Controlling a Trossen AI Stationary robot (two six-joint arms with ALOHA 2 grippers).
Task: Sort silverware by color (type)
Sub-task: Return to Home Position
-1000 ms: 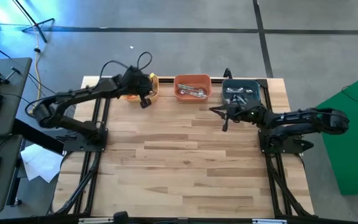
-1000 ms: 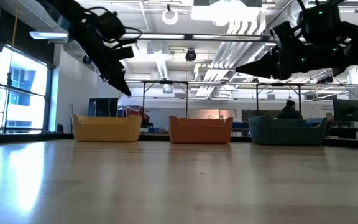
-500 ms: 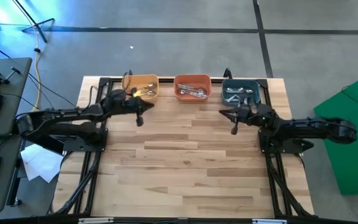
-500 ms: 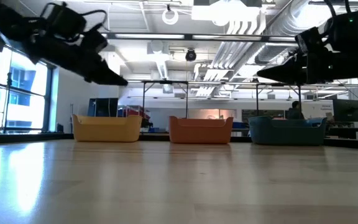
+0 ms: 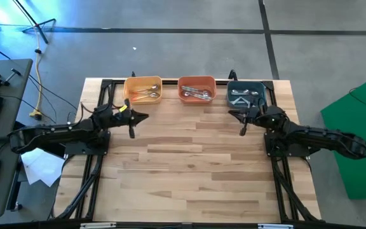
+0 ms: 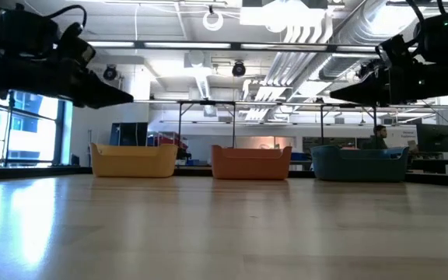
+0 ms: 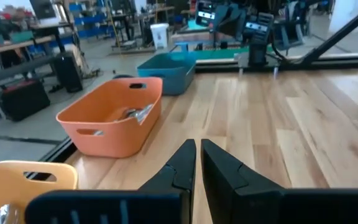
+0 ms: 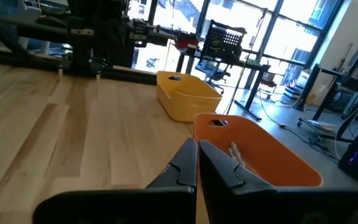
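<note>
Both arms hang above the middle of the worktop, short of its far edge. The left arm reaches in from the left edge and the right arm from the right edge. The left jaws are clenched on nothing, their tips all but touching in the left wrist view. The right jaws are pressed together the same way and carry nothing either.

Beyond them, along the far edge, stand the yellow bin toward the far-left corner, the orange bin at the middle and the teal bin toward the far-right corner. All the silverware you can see lies inside those three, a small heap in each. The handle colours are probably sorted, though from above they are too small for you to be sure.

Should you need to lift a spoon out, expect it to be light, rigid and slick. It is polished metal that may skate on the pads and on the plastic, yet should not bend or break. Take it across the thin handle near its middle, not by the rounded bowl. Neighbours lying crossed over it may well drag along.
</note>
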